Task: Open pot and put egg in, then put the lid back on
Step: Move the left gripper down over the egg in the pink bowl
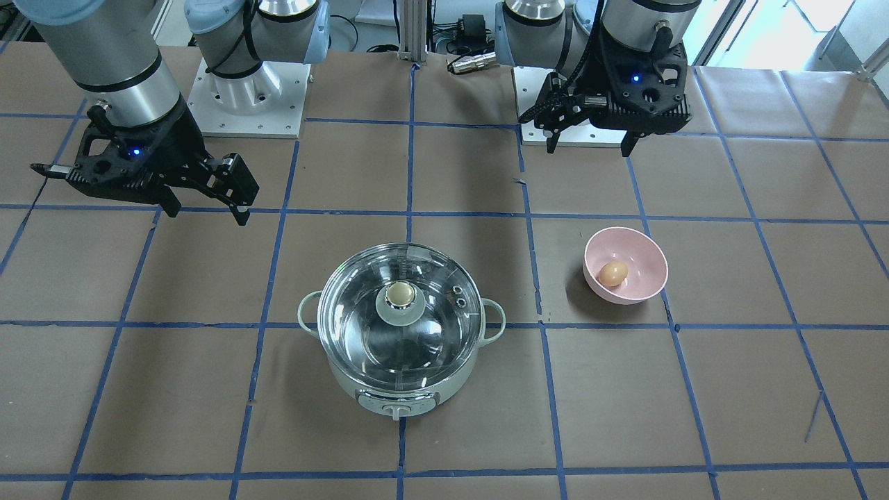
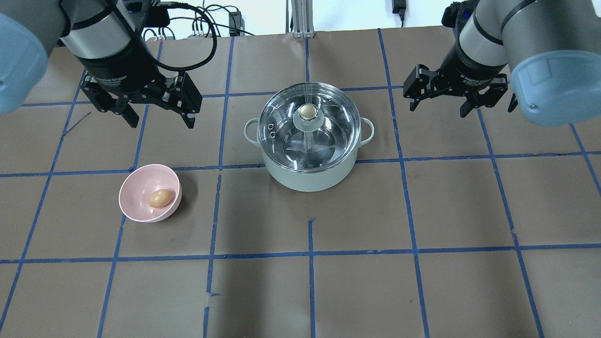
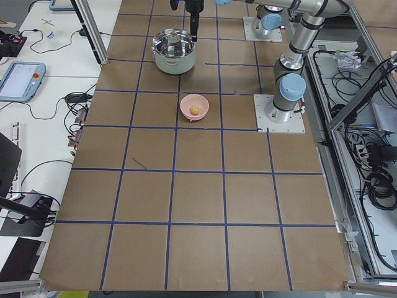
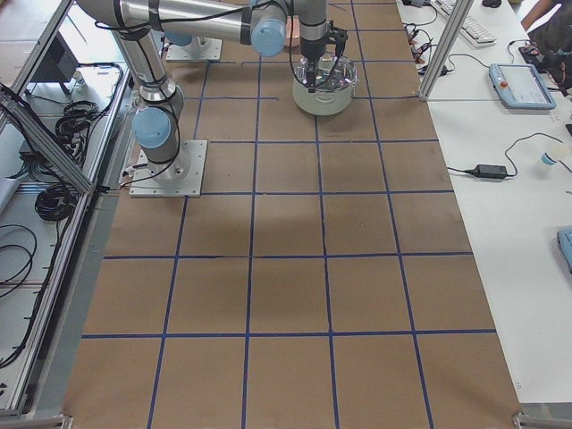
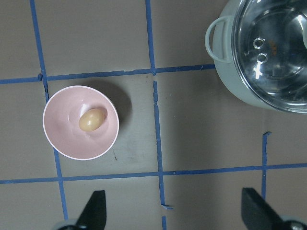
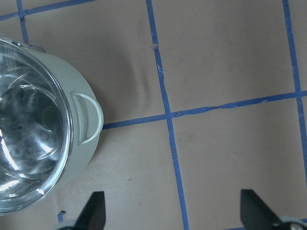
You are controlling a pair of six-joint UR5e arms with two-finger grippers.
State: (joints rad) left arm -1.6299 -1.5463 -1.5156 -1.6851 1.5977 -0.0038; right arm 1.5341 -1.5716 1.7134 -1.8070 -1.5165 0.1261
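The pale-green pot [image 2: 307,176] stands mid-table with its glass lid [image 2: 281,112] on it, beige knob [image 2: 307,111] on top. It also shows in the front view [image 1: 399,399] and both wrist views [image 5: 230,81] [image 6: 76,158]. The tan egg [image 2: 160,198] lies in a pink bowl [image 2: 134,195] on the robot's left; it also shows in the left wrist view [image 5: 92,119]. My left gripper [image 2: 157,122] is open and empty, hovering above and behind the bowl. My right gripper [image 2: 439,110] is open and empty, hovering to the right of the pot.
The table [image 2: 422,211] is covered in brown paper with a blue tape grid. Both arm bases [image 1: 246,97] are bolted along the robot's edge. Cables and desks lie beyond the table ends in the side views.
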